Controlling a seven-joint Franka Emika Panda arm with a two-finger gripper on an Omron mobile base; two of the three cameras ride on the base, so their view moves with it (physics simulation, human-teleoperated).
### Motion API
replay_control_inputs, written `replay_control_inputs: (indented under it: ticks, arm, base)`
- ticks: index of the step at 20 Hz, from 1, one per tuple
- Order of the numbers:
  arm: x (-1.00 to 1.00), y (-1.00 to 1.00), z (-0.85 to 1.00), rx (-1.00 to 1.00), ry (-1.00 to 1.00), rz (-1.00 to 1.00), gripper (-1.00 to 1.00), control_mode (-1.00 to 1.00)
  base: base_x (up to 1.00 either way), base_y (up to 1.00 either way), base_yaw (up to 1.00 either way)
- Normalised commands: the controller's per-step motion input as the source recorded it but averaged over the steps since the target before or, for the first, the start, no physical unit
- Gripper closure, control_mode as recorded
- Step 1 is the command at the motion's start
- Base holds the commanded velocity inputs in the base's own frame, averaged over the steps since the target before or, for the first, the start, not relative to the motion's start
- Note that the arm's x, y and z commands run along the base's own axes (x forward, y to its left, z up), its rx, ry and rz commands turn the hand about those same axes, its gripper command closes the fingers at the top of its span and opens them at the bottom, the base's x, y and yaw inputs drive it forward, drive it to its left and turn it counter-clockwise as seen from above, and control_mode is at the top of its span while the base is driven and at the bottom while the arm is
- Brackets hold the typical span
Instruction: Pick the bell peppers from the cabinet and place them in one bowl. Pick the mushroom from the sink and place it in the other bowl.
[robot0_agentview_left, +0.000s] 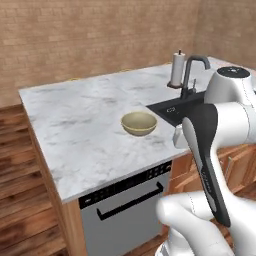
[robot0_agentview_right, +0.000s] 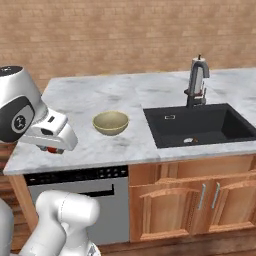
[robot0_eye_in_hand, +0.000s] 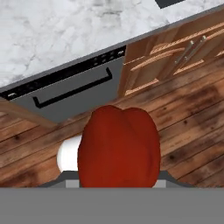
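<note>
One red pepper (robot0_eye_in_hand: 118, 146) sits clamped in the pincer (robot0_agentview_right: 51, 148), close against the hand camera; in the right base view a sliver of red shows under the white hand, which hangs at the bench (robot0_agentview_left: 75, 115) front edge, left of the bowl (robot0_agentview_right: 110, 122) and above the dishwasher (robot0_agentview_right: 75, 185).

Risks, largest to smallest:
- Floor drop. The hand view looks past the pepper at wood floor and the dishwasher front, so the pepper seems to hang at or beyond the bench edge. A slip there would likely mean a lost pepper, and glossy round skin may slide in the grip.
- Bowl strike. The bowl stands alone near mid-bench, left of the sink (robot0_agentview_right: 200, 125). A low approach could clip its rim and shove it.
- Bounce-out. The bowl is shallow; a release from height could send the pepper rolling out across the bench.
- Blind aim. The pepper blocks much of the hand view, so centring over the bowl probably rests on the base views.

Writing: none legible. Small marks on the dishwasher panel are too fine to read.
</note>
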Motion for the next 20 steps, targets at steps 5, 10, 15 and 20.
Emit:
replay_control_inputs:
  ticks: [5, 10, 15, 20]
  arm:
    - [0.0, 0.0, 0.0, 0.0, 0.0, 0.0, 1.0, 1.0]
    - [0.0, 0.0, 0.0, 0.0, 0.0, 0.0, 1.0, 1.0]
    - [0.0, 0.0, 0.0, 0.0, 0.0, 0.0, 1.0, 1.0]
    - [0.0, 0.0, 0.0, 0.0, 0.0, 0.0, 1.0, 1.0]
  base:
    - [0.75, -0.27, 0.26]
    - [0.45, -0.49, 0.2]
    - [0.16, -0.52, 0.15]
    - [0.28, -0.04, 0.1]
